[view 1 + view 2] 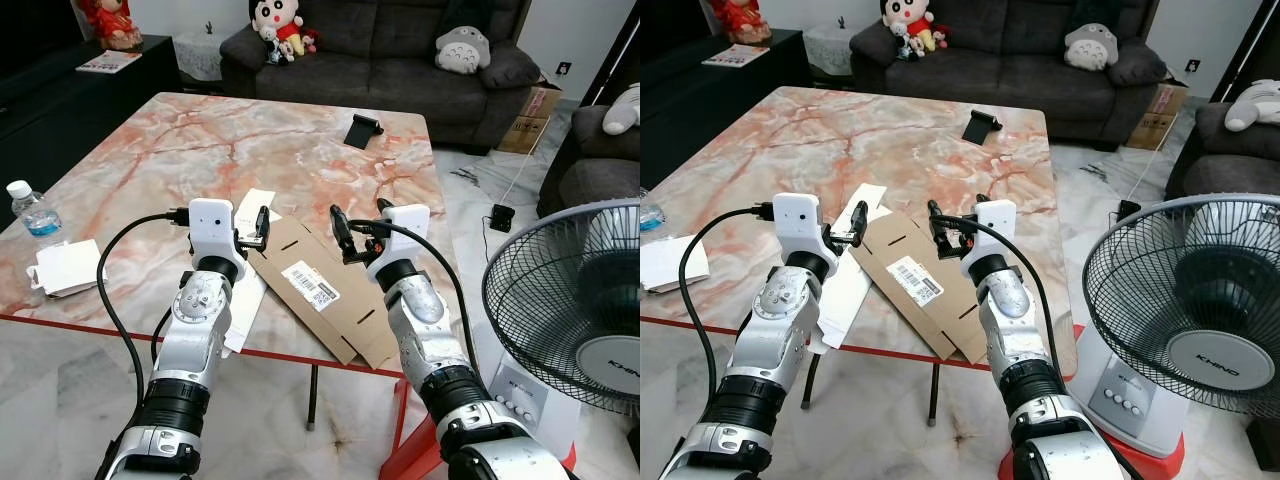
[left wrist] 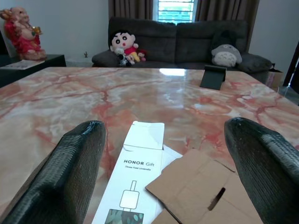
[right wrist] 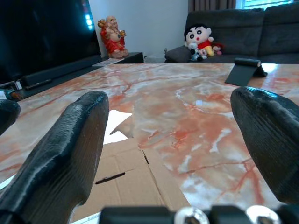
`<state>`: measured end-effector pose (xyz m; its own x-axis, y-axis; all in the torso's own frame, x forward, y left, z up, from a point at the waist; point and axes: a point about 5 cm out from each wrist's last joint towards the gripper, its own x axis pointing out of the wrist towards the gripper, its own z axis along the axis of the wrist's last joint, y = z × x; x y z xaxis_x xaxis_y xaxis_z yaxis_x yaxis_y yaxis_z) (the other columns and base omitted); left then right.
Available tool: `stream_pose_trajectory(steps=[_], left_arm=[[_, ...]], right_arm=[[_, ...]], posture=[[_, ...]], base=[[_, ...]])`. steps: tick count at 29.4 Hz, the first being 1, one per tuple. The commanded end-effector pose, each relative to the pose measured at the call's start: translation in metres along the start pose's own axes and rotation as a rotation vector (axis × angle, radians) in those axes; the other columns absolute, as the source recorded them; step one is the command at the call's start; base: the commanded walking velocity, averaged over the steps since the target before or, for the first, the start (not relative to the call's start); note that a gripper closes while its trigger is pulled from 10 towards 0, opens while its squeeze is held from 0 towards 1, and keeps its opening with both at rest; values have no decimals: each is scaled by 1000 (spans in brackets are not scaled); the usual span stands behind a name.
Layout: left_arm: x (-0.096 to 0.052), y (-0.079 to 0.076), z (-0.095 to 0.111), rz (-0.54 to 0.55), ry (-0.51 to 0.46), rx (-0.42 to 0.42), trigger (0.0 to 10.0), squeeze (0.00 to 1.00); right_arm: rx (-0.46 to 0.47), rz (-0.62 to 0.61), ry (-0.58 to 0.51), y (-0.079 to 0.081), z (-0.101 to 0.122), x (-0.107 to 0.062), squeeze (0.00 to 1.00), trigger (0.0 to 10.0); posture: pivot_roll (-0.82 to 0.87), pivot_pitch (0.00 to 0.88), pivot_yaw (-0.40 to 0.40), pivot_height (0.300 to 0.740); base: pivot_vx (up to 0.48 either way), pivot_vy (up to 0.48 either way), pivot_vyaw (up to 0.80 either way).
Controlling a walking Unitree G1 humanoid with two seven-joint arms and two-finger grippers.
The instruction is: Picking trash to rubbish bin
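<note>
1. Desk [image 1: 200,150]: marble; sofa [image 1: 400,40] behind, fan [image 1: 570,300] at right.
2. Cardboard [image 1: 320,290] lies flat at the near desk edge, between both grippers.
3. Left gripper [image 1: 262,228] and right gripper [image 1: 345,235]: fingers spread, empty.
4. Bottle [image 1: 35,212]: partly cut off.

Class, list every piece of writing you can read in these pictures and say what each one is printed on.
"HONOR Gift" – flat white paper box on the marble table.
"KHIND" – hub of the grey electric fan.
Barcode label on the flattened brown cardboard: too small to read.
Line under "HONOR Gift": "Three Fold Umbrella".
</note>
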<state>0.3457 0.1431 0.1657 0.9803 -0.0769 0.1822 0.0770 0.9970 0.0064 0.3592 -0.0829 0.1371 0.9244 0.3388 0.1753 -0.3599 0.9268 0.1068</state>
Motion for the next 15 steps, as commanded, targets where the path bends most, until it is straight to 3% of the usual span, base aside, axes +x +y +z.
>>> stream_pose_trajectory(steps=[1,4,9,10,15], left_arm=[[0,2,-3,12,16,9,10000,0],[-1,5,-3,35,19,36,10000,0],[-4,27,-7,140,72,93,10000,0],[-8,41,-13,164,132,139,10000,0],[-19,59,-26,185,251,175,10000,0]], right_arm=[[-3,-1,-10,0,4,2,0,10000],[-3,-1,-10,0,4,2,0,10000],[-4,-4,-11,-1,4,2,0,10000],[-5,-3,-9,-1,4,2,0,10000],[-4,0,-7,0,3,2,0,10000]], posture=[[64,32,-49,740],[64,32,-49,740],[61,33,-47,740],[65,37,-47,740],[68,36,-47,740]], base=[[0,0,0],[0,0,0],[0,0,0],[0,0,0],[0,0,0]])
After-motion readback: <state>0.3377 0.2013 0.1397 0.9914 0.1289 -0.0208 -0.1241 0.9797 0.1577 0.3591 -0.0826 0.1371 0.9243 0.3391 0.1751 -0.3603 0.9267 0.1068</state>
